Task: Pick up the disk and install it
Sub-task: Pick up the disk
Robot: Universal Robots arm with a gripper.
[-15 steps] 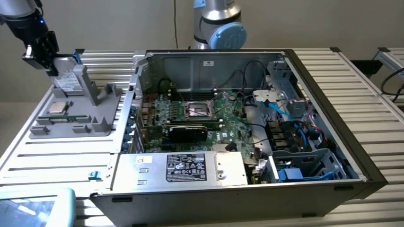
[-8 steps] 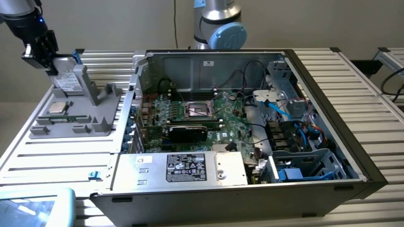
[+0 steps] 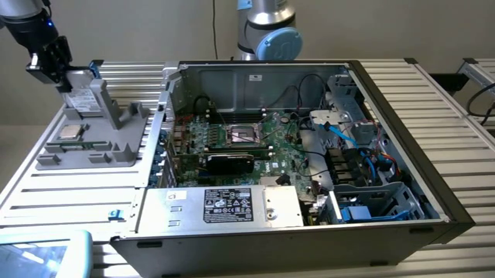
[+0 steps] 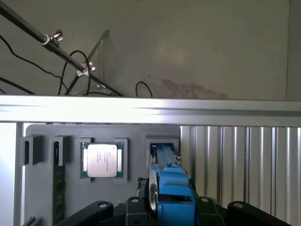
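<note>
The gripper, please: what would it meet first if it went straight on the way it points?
The disk, standing on edge in the grey fixture, directly under the gripper. They look very close, though I cannot tell whether they already touch.

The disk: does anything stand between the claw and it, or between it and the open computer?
Nothing visible separates the claw from the disk; the claw is at its upper end. Toward the computer, only the case's raised side wall stands between.
</note>
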